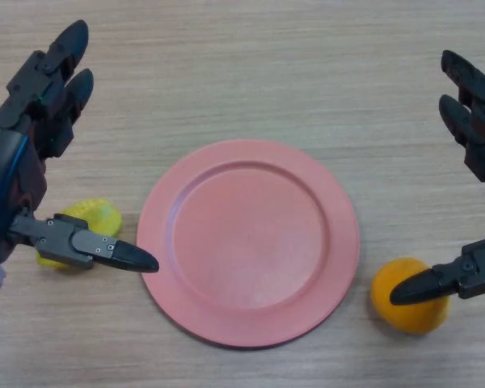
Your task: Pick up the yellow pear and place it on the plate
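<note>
Judging by the bare pink plate point(248, 242), nothing is done yet: the yellow pear point(89, 220) lies on the table just left of the plate, ungrasped under the spread left hand point(32, 162), while the right hand point(473, 202) hangs open above an orange point(412, 311) right of the plate.

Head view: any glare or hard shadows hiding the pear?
Head view: light is soft and even, no glare on the pink plate; only faint shadows under the fruit. The yellow pear is partly covered by the left robot hand, not by shadow.
</note>
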Motion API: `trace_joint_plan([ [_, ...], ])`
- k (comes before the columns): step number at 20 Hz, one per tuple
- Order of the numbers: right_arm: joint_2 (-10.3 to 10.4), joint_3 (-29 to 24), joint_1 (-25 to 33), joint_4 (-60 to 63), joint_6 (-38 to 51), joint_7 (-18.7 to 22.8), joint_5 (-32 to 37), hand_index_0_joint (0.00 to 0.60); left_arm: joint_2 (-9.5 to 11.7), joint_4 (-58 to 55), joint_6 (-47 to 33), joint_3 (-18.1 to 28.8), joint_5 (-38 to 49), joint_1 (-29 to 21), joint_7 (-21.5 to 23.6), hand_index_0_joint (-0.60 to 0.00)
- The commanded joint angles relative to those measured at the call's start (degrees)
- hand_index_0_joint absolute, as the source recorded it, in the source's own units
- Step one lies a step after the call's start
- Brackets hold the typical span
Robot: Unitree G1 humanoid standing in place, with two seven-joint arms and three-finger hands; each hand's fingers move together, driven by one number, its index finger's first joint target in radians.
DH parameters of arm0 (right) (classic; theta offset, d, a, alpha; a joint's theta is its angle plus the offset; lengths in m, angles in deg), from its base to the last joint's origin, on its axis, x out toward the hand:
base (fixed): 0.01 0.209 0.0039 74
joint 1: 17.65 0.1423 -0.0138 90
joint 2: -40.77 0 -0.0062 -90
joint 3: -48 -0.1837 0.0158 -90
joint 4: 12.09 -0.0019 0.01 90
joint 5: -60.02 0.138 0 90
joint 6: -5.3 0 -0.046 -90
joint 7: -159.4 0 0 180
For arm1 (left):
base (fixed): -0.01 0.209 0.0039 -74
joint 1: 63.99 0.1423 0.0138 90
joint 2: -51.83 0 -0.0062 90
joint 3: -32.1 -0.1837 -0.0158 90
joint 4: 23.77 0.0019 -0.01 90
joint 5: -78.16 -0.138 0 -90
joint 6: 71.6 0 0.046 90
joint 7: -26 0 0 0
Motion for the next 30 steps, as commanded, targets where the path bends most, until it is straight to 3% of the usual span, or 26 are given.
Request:
trace_joint_plan([
  [1, -1.8, -4.3, 1.3, -2.5, 7.8, 0.2, -1.8, 0.0, 2.1, -1.9, -6.4, 2.5, 1.2, -2.0, 1.3, 0.0],
  [9, -0.9, -5.3, -1.0, -2.5, 9.1, -0.1, -0.2, 0.0, 2.4, -3.1, -4.0, 3.0, 1.5, -2.1, 1.4, 0.0],
  [12, 0.0, -6.2, -3.6, 0.2, 14.0, 0.8, -1.5, 0.0, 2.0, -4.3, -3.1, 2.8, 1.4, -1.6, 1.4, 0.0],
  [15, 1.1, -6.7, -6.6, 6.0, 24.3, 1.9, -2.3, 0.0, 1.7, -4.0, -4.0, 2.6, 1.0, -1.2, 1.7, 0.0],
  [18, 1.6, -6.4, -8.4, 15.3, 36.8, 4.3, -4.0, 0.0, 1.6, -4.2, -3.6, 2.4, 0.5, -1.1, 1.8, 0.0],
  [22, 1.8, -6.5, -8.8, 25.7, 45.8, 9.7, -4.9, 0.0, 1.5, -4.9, -3.8, 1.6, -0.9, -1.3, 1.6, 0.0],
  [30, 2.5, -2.0, -9.7, 41.3, 56.4, 18.8, -4.9, 0.0, 1.6, -6.5, -3.0, 3.3, -1.1, -0.3, 0.1, 0.0],
])
